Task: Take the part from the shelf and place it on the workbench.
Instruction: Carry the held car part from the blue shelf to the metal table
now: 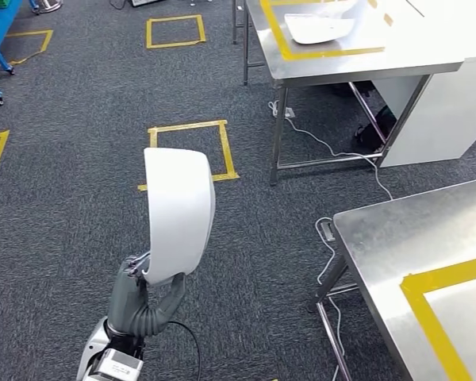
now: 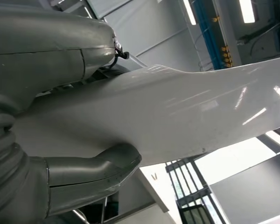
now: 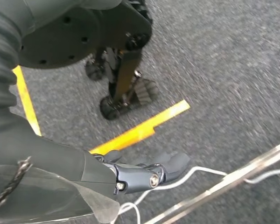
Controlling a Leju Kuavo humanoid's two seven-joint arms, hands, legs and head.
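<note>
Part (image 1: 178, 214): a white, curved, glossy shell, held upright above the carpet in front of the robot, well apart from both steel surfaces. The left robot hand (image 1: 141, 298) grips it at its lower edge, thumb on one face and fingers behind. The left wrist view shows the thumb (image 2: 96, 175) and fingers pressed against opposite faces of the thin wall. It looks light and stiff, probably moulded plastic, and its sheen suggests it is slippery; gripped so low, the tall shell could tip or slide. The near surface (image 1: 397, 238), marked with yellow tape, lies to the right. The right robot hand (image 3: 145, 175) hangs over the floor holding nothing, its fingers extended.
</note>
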